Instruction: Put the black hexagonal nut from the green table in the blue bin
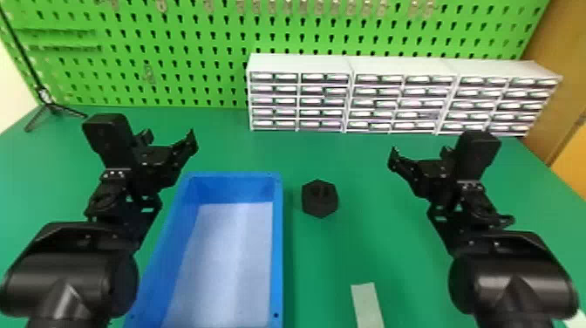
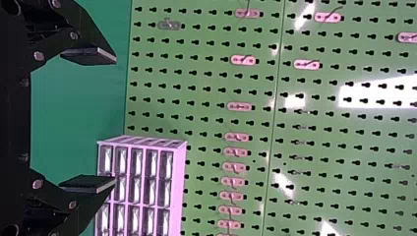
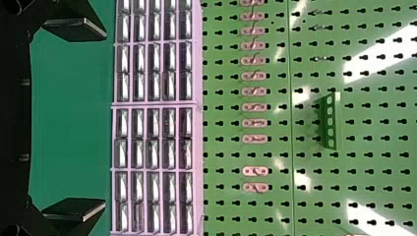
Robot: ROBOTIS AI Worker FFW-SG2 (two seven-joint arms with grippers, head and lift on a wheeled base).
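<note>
Right claw (image 3: pixel 104 119): apart and empty, right of the frame; I'd send this nearer one, squared across two flats, low, then squeeze.
Left claw (image 2: pixel 115 120): apart too, frame left; best kept clear.
Nut (image 1: pixel 320 199): on the bench (image 1: pixel 405 261), near mid-frame, just beside the bin (image 1: pixel 277 244); lift before going sideways.
Bin: lower left of centre; clear its rim, lower, let go.
Bench: green, pale strip (image 1: pixel 367 305) at bottom.
Back: pegboard (image 1: pixel 205 65), white drawers (image 1: pixel 301 98) upper right.
</note>
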